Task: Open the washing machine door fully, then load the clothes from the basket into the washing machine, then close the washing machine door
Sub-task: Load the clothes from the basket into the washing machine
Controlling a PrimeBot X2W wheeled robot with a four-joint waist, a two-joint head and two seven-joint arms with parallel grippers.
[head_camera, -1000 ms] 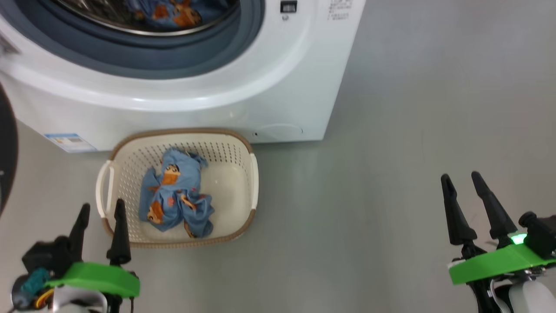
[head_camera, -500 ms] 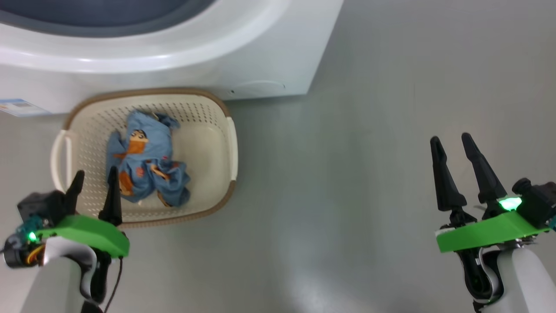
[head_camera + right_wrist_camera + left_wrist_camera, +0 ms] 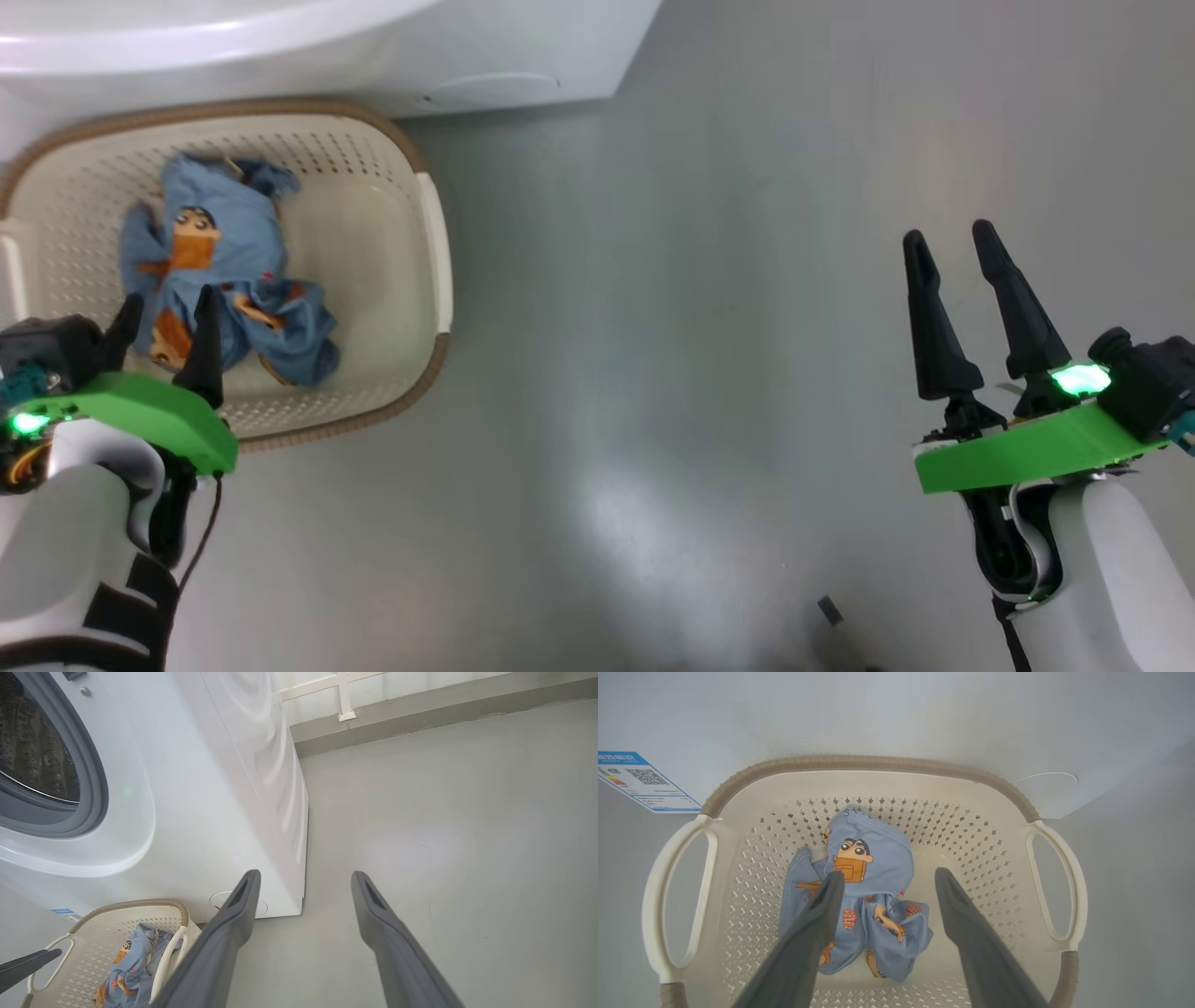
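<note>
Left wrist view: the left gripper point(image 3: 889, 876) has its two dark fingers point(image 3: 808, 933) spread wide and holds nothing. They hang over the inside of the basket point(image 3: 859, 761), one tip over the clothes point(image 3: 873, 858) and the other just beyond their right edge. One finger overlaps the fabric in the picture, and contact cannot be confirmed. The clothes form a single crumpled light-blue bundle printed with orange and brown cartoon figures, lying on the bottom of the basket near its middle. The basket is cream, perforated, with a brown woven-look rim and a loop handle at each short side. It stands on the grey floor point(image 3: 700, 280), its far rim right up against the lower front of the washing machine point(image 3: 201, 788). A small blue label point(image 3: 640, 781) sits on that front panel, just beyond the basket's left handle in this view. In the head view the right gripper point(image 3: 948, 233) also has its fingers parted and is empty. It hangs over bare floor, well apart from the basket and off the right corner of the machine. The right wrist view shows the machine's white front and side panel, with the blue-grey gasket point(image 3: 88, 779) ringing the round opening and the dark steel drum behind it. Beyond the machine, a pale wall point(image 3: 420, 686) meets the floor.
</note>
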